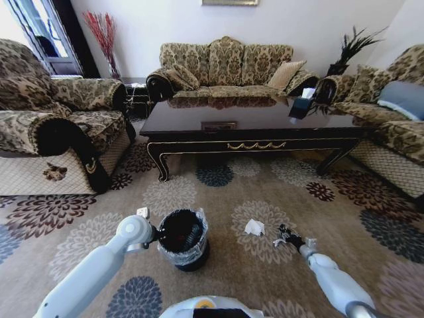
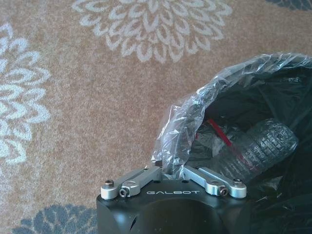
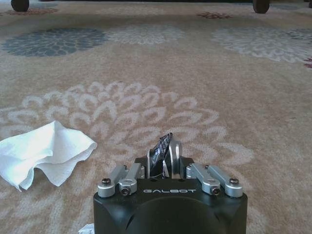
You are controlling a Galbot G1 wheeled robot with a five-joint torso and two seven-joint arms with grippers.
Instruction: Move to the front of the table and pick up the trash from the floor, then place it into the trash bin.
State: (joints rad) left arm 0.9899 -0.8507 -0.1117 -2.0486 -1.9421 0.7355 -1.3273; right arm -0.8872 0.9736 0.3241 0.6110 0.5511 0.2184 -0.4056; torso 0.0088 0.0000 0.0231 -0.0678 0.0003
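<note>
The left gripper (image 2: 171, 171) sits at the rim of the trash bin (image 1: 183, 254); its fingers are closed. Inside the bin, a crushed clear bottle (image 2: 253, 148) lies on its side, tilted against the liner. To the right, a crumpled white paper (image 1: 254, 227) rests on the patterned carpet (image 1: 218, 285). Just right of it, the right gripper (image 3: 166, 157) hovers low, fingers closed on a small dark piece of wrapper. The table (image 1: 252, 129) stands beyond.
</note>
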